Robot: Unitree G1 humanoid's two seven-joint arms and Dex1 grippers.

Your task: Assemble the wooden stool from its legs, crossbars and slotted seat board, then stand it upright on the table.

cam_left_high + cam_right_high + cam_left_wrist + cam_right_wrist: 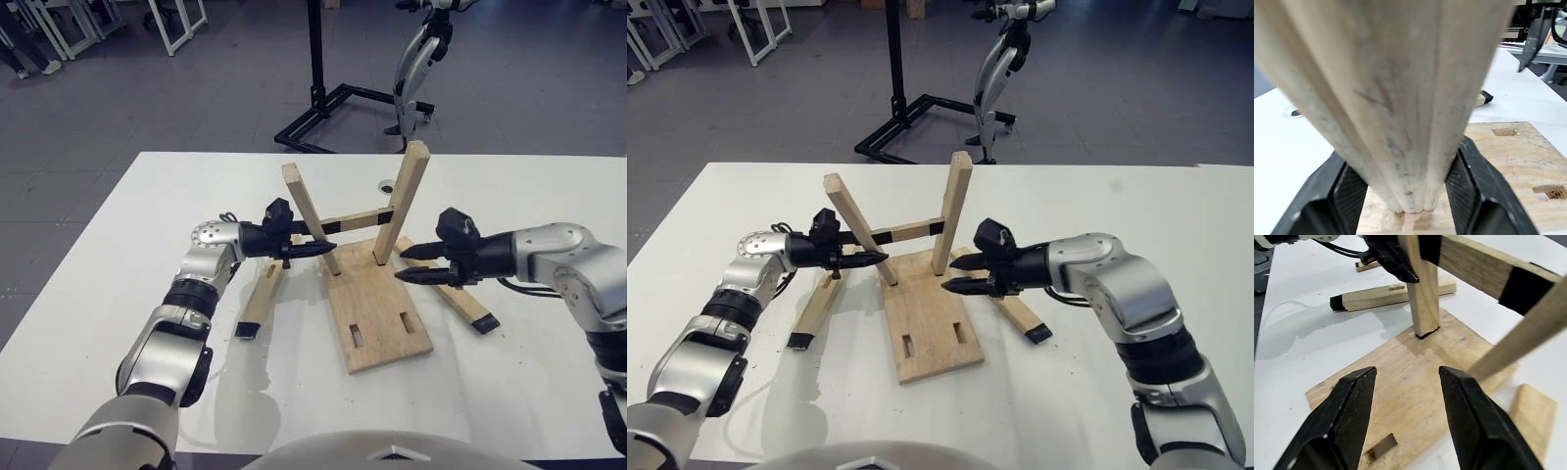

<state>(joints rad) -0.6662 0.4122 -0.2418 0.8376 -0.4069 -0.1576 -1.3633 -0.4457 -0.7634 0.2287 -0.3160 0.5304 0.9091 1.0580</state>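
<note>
The slotted seat board (380,315) lies flat in the middle of the white table. Two legs stand in its far slots, the left leg (310,217) leaning and the right leg (405,199) nearly upright. A crossbar (355,220) with black-taped ends joins them. My left gripper (315,251) is shut on the left leg just above the board, and its fingers (1349,196) press both sides of the wood. Beside the base of the right leg, my right gripper (415,264) hangs open over the board (1415,377), holding nothing.
One loose leg (261,298) with a black tip lies left of the board, another (454,296) lies to its right under my right arm. A small round grommet (386,183) sits at the table's far edge. A black stand base (328,110) is on the floor behind.
</note>
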